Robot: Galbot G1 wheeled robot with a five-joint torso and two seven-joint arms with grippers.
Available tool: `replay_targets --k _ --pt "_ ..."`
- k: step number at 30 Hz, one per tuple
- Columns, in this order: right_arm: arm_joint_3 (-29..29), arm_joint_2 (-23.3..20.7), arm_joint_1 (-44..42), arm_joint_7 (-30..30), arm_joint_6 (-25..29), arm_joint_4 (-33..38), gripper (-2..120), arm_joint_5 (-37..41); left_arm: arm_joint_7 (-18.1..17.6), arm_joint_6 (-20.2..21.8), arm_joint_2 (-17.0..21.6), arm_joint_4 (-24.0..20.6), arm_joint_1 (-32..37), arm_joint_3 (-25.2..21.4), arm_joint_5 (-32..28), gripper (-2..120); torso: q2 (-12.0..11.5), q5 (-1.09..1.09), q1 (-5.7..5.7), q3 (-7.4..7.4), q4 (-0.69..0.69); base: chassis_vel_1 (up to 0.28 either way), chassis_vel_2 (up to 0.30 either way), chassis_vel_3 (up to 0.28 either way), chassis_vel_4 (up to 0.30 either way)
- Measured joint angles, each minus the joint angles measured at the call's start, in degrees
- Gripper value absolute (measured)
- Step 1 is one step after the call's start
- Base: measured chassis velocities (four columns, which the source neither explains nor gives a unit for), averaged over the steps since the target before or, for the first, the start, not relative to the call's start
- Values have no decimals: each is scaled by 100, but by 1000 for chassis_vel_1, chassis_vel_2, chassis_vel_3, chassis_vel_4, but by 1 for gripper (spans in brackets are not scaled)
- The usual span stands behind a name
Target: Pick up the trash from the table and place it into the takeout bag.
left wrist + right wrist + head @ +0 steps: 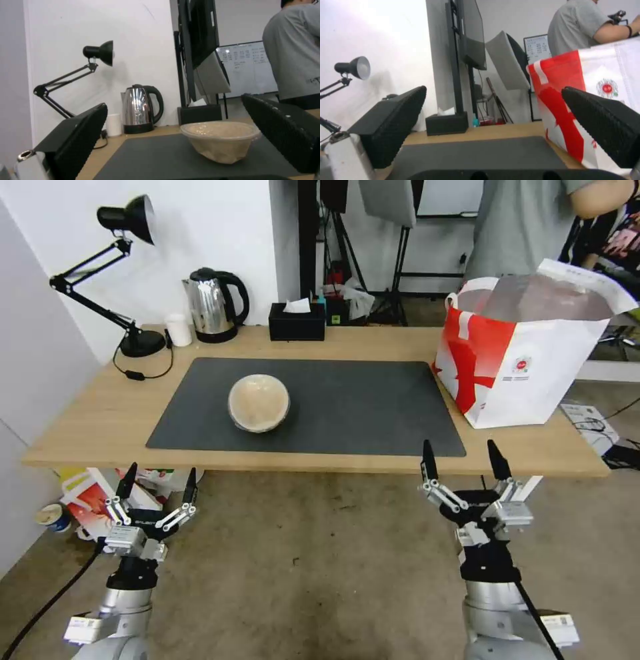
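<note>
the table [80,433] carries everything, and the mat [373,400] on it serves as the landmark here. the bag [527,373] stands just off the mat's right end, mouth open upward, its silvery lining showing; whether any trash is already inside cannot be told from this angle. the kettle [212,307] and tissue box [297,321] sit beyond the mat's far edge and are not trash. the bowl [259,402], beige and lidded, rests on the mat's left half, well apart from the bag. it is the one piece of trash in sight on the table.

both arms hang short of the mat's near edge, above table height. the left gripper [159,481] is spread wide, holding nothing, roughly in line with the bowl. the right gripper [461,460] is likewise spread and empty, nearer the bag.

risks, as i judge them: the bowl is broad and its rounded wall tapers downward, so a pinch could slip or pop the lid. a careless carry could also catch the bag's rim and tip it.
</note>
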Motion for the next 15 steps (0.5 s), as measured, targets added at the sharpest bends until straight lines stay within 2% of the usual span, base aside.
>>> replay_targets --k 9,15 --pt "-171 112 -152 91 407 -254 100 -300 0 0 0 0 0 0 0 100 0 0 0 0 0 0 0 0 0" --pt "-214 130 -195 188 496 -345 100 -470 0 0 0 0 1 0 0 100 0 0 0 0 0 0 0 0 0"
